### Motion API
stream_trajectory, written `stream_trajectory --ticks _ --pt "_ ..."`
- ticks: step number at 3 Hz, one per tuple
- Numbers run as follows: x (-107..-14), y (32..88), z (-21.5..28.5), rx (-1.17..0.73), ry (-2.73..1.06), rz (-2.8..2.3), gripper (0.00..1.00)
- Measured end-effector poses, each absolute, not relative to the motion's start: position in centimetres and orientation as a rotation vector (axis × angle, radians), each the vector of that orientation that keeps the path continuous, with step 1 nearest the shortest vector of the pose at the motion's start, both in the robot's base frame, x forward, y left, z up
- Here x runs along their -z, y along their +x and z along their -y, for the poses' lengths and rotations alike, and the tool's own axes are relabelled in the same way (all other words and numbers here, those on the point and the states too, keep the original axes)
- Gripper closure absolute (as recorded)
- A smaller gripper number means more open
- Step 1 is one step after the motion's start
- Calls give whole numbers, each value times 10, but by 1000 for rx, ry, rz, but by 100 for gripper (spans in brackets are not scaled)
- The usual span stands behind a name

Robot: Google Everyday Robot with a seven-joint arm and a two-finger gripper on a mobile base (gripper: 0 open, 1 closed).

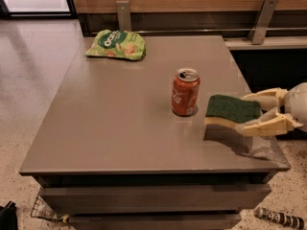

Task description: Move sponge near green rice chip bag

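Observation:
The sponge (232, 109), dark green on top with pale yellow foam below, is held between my gripper's cream fingers (261, 126) at the right side of the table, lifted a little with its shadow below it. My gripper (254, 113) comes in from the right edge and is shut on the sponge's right end. The green rice chip bag (116, 44) lies at the table's far left corner, far from the sponge.
An orange-red soda can (185, 92) stands upright just left of the sponge. The grey table (120, 128) ends close to the right of my gripper. A wooden wall with metal brackets (261, 19) runs behind. Small objects lie on the floor below.

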State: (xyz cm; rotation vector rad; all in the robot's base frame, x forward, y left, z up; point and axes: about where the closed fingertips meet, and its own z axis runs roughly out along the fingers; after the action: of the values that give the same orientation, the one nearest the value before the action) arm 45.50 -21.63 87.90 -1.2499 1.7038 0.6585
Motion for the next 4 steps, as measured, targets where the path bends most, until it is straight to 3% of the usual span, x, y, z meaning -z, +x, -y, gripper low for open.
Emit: stream_trajectory --ticks 2,4 --pt "-931 528 254 -523 -1164 -1746 100" --pt "-974 626 241 -382 -1104 -1734 100"
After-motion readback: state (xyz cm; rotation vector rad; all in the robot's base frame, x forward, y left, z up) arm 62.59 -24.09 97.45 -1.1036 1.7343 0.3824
